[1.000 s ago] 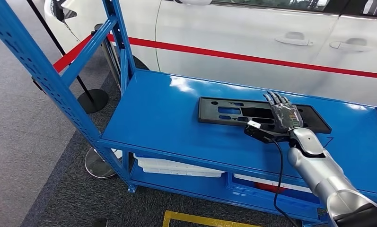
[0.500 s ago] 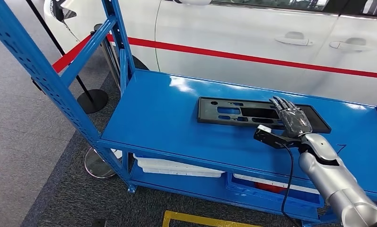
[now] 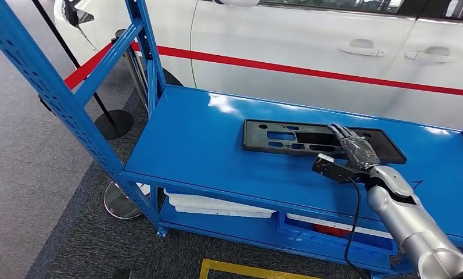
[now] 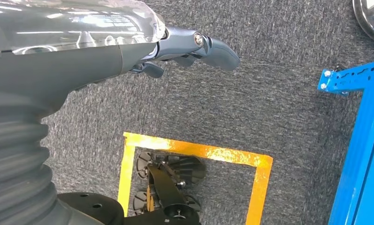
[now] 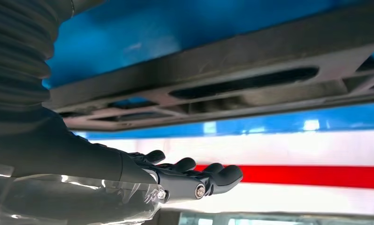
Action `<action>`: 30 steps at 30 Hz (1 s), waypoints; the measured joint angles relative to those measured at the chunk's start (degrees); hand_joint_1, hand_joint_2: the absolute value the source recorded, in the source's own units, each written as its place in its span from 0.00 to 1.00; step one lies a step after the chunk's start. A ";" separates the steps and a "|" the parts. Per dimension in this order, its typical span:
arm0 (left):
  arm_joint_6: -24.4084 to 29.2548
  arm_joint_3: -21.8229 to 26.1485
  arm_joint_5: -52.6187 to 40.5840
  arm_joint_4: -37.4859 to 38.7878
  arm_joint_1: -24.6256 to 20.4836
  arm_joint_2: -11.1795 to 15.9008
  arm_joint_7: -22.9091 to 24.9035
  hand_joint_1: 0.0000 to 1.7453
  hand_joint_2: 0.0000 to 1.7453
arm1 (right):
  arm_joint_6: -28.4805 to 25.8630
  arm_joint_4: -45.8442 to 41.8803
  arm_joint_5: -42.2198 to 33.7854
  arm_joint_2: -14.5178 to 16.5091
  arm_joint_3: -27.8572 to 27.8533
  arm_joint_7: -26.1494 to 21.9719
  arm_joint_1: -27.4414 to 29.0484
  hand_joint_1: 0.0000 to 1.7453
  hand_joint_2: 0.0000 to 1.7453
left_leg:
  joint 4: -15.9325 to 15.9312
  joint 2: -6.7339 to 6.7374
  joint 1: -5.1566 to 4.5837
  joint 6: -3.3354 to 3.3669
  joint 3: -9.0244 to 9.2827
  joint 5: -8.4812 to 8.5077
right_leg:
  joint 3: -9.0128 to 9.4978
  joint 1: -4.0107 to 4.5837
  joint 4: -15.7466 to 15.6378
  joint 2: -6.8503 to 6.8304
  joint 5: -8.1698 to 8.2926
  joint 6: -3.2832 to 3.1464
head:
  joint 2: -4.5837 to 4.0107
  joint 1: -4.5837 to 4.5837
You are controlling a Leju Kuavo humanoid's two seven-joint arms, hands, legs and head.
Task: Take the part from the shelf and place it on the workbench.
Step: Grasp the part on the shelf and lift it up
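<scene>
- Head view: part [image 3: 310, 139], a flat black slotted plastic panel, lies on the glossy blue shelf [image 3: 205, 145].
- Right hand [image 3: 356, 150] hovers over the part (fingers [image 5: 194, 180] extended, apart, holding nothing).
- Left hand [image 4: 128, 51] hangs over grey carpet, empty, fingers loosely apart.

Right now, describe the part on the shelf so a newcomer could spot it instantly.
Find the blue metal shelf in front of the white car. On its top deck lies the part: a flat, long black plastic panel with slot-shaped cutouts, the right hand hovering over its right end. It is the one black thing on that deck.
</scene>
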 joint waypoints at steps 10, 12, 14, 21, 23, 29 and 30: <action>-0.07 -0.01 -0.25 0.00 -0.69 -0.11 -0.16 0.00 1.00 | -0.79 2.93 1.49 8.52 3.86 0.63 -1.85 0.00 1.00 | -0.03 0.06 0.06 -0.04 0.07 0.02 | 0.00 0.03 0.03 0.06 -0.01 -0.02 | 0.00 0.00; -0.03 -0.01 -0.20 0.00 -0.62 -0.11 -0.16 0.00 1.00 | -0.67 3.24 1.39 9.07 4.21 0.79 -2.21 0.00 1.00 | -0.04 0.05 0.06 -0.04 0.06 0.02 | 0.00 0.04 0.04 0.04 -0.02 -0.02 | 0.00 0.00; 0.04 -0.01 -0.19 0.00 -0.60 -0.11 -0.17 0.00 1.00 | -0.67 3.49 1.11 9.35 4.48 0.76 -2.39 0.00 1.00 | -0.04 0.06 0.05 -0.04 0.06 0.02 | 0.00 0.04 0.04 0.05 -0.01 -0.02 | 0.00 0.00; 0.01 -0.03 -0.69 0.01 -0.28 -0.25 -0.31 0.00 1.00 | -1.30 3.38 0.31 8.89 4.59 0.71 -1.80 0.00 1.00 | -0.03 0.05 0.01 -0.03 0.06 0.02 | 0.00 0.02 0.01 0.07 -0.02 -0.03 | 0.00 0.00; -0.06 -0.04 -0.74 0.00 -0.28 -0.30 -0.31 0.00 1.00 | -1.52 3.23 0.25 8.72 4.59 0.71 -1.63 0.00 1.00 | -0.03 0.06 0.00 -0.03 0.06 0.01 | 0.00 0.01 0.01 0.08 -0.02 -0.02 | 0.00 0.00; -0.14 -0.13 -0.79 0.00 -0.35 -0.41 -0.31 0.00 1.00 | -2.58 1.52 0.71 8.46 4.61 1.41 -0.35 0.00 1.00 | -0.03 0.07 0.00 -0.03 0.07 0.01 | 0.00 0.01 0.00 0.09 -0.01 -0.02 | 0.00 0.00; -0.12 -0.12 -0.79 0.00 -0.37 -0.42 -0.31 0.00 1.00 | -2.61 1.05 0.85 8.42 4.61 1.73 -0.13 0.00 1.00 | -0.03 0.08 0.00 -0.03 0.08 0.01 | 0.00 0.01 0.00 0.10 -0.01 -0.02 | 0.00 0.00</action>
